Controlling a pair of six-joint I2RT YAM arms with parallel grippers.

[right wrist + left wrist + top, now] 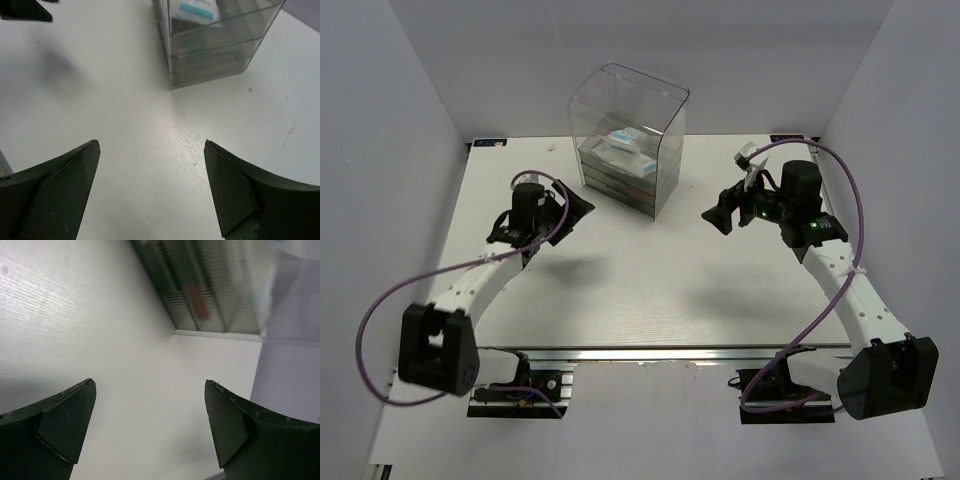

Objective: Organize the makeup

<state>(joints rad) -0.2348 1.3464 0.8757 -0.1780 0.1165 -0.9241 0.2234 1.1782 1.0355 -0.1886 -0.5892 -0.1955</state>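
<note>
**Makeup Sits in the Clear Box, Both Grippers Wide Open**

A big white table [620,300] fills the middle. At its far edge stands a tall clear box [628,135] with thin drawers stacked at the bottom. The left arm [470,285] reaches up on the left side and the right arm [850,290] on the right. Both point in toward the box but stay apart from it.

The left gripper [150,382] is spread wide and holds nothing. The right gripper [151,145] is also spread wide and holds nothing.

White packets [625,145] with blue print lie inside the box, on top of the drawers. A small red thing [196,300] shows through the wall of one drawer. I cannot tell what it is.
</note>
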